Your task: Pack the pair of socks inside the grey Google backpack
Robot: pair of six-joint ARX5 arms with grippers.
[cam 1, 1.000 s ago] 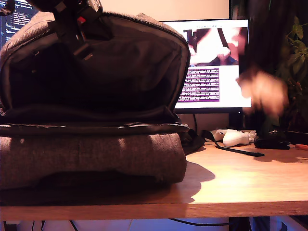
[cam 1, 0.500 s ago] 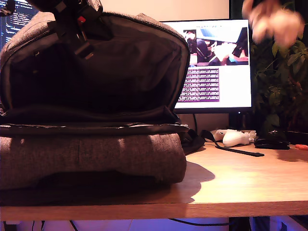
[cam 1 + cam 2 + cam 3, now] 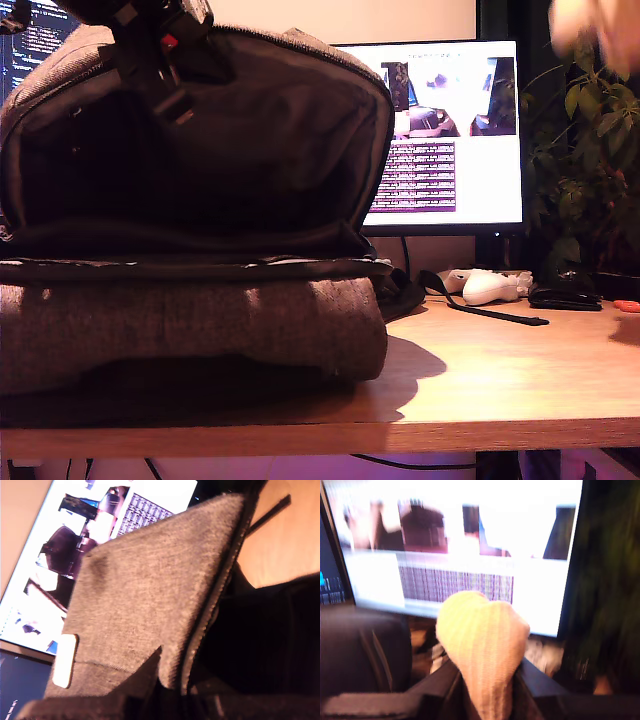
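Note:
The grey Google backpack [image 3: 190, 320] lies on the table and fills the exterior view's left. Its flap [image 3: 150, 580], with a white patch [image 3: 65, 660], stands raised and shows the dark lining. My first gripper [image 3: 160, 60] is shut on the flap's top edge. My second gripper [image 3: 490, 690] is shut on the pair of socks [image 3: 482, 635], a pale peach rolled bundle between its dark fingers. In the exterior view the socks [image 3: 590, 30] are a pale blur high at the right, well apart from the backpack.
A lit monitor [image 3: 450, 130] stands behind the backpack. A white controller [image 3: 490, 287], a black strap [image 3: 490, 312] and a small black object [image 3: 565, 297] lie on the wooden table [image 3: 500, 380]. A leafy plant [image 3: 590, 170] fills the exterior view's right.
The blurred socks rose from low beside the monitor to the top of the exterior view's right. The first gripper and the raised flap have not moved.

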